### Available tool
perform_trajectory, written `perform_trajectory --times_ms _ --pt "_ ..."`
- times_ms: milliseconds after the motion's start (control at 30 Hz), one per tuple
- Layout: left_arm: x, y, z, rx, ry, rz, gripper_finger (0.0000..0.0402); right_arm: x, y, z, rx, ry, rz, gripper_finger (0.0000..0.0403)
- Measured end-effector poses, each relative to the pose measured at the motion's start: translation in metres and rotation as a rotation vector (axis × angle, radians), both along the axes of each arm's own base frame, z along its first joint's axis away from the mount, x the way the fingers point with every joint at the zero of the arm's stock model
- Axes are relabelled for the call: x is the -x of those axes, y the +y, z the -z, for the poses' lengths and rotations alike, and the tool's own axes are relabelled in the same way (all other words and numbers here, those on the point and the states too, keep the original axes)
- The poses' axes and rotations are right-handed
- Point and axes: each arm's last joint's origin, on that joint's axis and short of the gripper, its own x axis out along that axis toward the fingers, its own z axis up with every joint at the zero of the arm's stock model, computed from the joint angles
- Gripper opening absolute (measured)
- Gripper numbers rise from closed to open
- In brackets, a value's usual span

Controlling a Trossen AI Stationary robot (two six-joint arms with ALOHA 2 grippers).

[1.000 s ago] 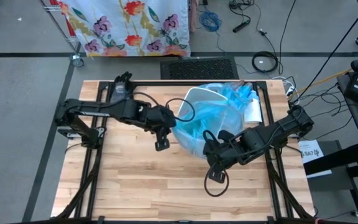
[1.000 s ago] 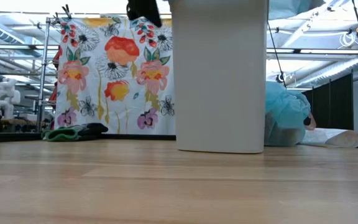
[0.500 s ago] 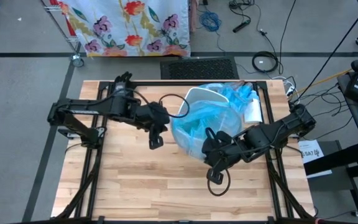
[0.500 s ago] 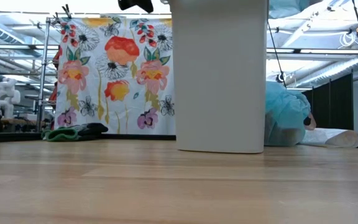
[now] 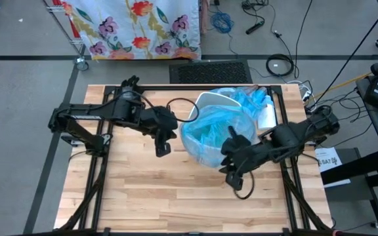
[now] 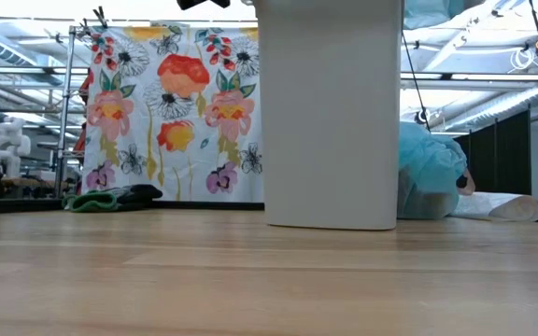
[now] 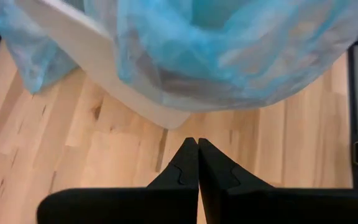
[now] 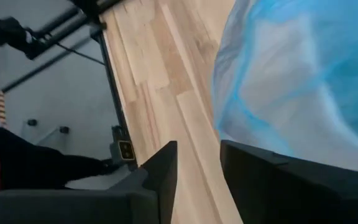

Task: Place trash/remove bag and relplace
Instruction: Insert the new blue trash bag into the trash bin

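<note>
A white plastic trash bin (image 5: pixel 210 105) stands on the far half of the wooden table (image 5: pixel 143 190), and a light-blue translucent bag (image 5: pixel 212 134) is draped over its mouth and down its near side. In the high view the bag is loose and crumpled, bulging past the bin's rim toward the table's middle, with folds of darker blue film lying inside it; more bunched blue plastic (image 5: pixel 254 99) sits at the bin's far right corner. No loose wads of trash can be made out on the table or in the bag. In the low view the bin (image 6: pixel 332 112) shows as a tall, plain white wall resting flat on the wood, with a heap of blue plastic (image 6: pixel 430 173) on the table just beside it. The left gripper (image 5: pixel 161 148) hangs above the table just to the left of the bag, apart from it; the left wrist view shows its two dark fingers (image 7: pixel 188 168) pressed together with nothing between them, pointing at the bin's white wall (image 7: pixel 92 59) and the bag (image 7: pixel 229 50) hanging over it. The right gripper (image 5: pixel 233 178) is at the near right edge of the bag; in the right wrist view its fingers (image 8: pixel 161 168) stand apart with bare wood between them, and the blue film (image 8: pixel 303 81) lies close beside them, not clamped.
</note>
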Motion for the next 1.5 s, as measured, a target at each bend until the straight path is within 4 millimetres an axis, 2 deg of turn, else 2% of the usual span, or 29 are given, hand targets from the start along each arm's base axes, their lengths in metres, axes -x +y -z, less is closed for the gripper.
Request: perform_trajectory --times_ms 333,567,767,900,1200,1367,1500 --pt "0.001 0.000 -0.031 -0.032 -0.193 0.051 0.0000 0.032 -0.020 -0.026 0.062 -0.098 0.081 0.0075" --pt "-0.007 -0.003 -0.057 -0.093 -0.420 0.202 0.0000 0.052 -0.032 -0.028 0.076 -0.033 0.158 0.0007" --pt "-0.015 -0.005 -0.068 -0.171 -0.565 0.278 0.0000 0.062 -0.039 -0.021 0.083 0.068 0.321 0.0003" --pt "-0.028 -0.006 -0.067 -0.231 -0.621 0.332 0.0000 0.064 -0.040 -0.017 0.078 0.104 0.408 0.0002" --pt "-0.072 -0.002 -0.036 -0.267 -0.558 0.386 0.0000 0.062 -0.043 -0.018 0.154 0.029 0.508 0.0001" --pt "-0.101 0.010 -0.037 -0.346 -0.576 0.362 0.0000 0.061 -0.045 -0.018 0.169 0.019 0.522 0.0000" --pt "-0.120 0.023 -0.030 -0.437 -0.549 0.353 0.0000 0.061 -0.047 -0.019 0.220 -0.018 0.547 0.0000"
